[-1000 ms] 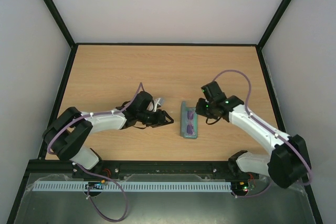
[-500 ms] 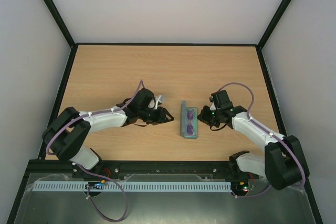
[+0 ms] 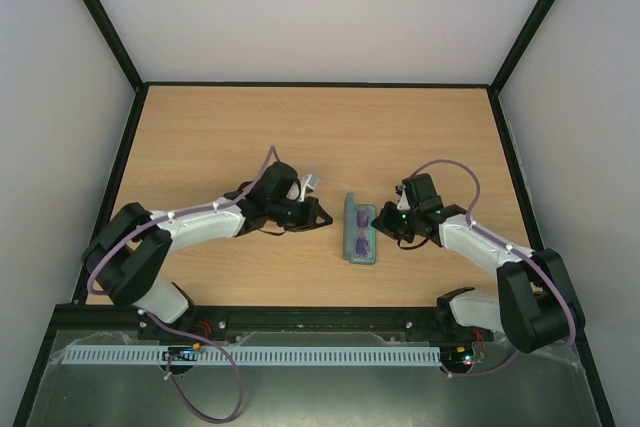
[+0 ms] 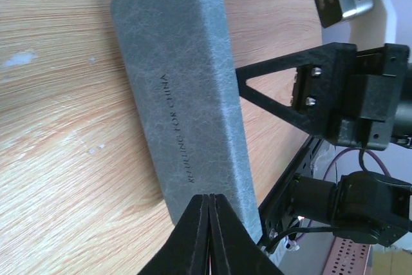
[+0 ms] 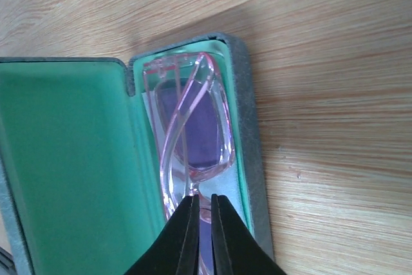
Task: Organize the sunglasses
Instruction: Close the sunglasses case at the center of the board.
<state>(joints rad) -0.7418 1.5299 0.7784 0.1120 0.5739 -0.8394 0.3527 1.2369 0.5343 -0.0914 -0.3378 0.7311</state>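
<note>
Only the right arm had closed in on the case since a second earlier: the left gripper had hardly moved; the right gripper had dropped from the case's far end to its right rim.

From above, the case lay open on the table between the two grippers, green lining up; the sunglasses sat inside its right half; the left tip was just beside the lid.

Left wrist view: the fingers were pressed together with nothing between them; their tips pointed at the near end of the lid's grey outer face, which stood tilted up from the wood; contact could not be told; the right gripper showed beyond it.

Right wrist view: the sunglasses lay folded in the lined half, lid open to the left; the fingers were drawn almost together, only a slit left, over the pink frame's middle; whether they pinched it could not be told.
</note>
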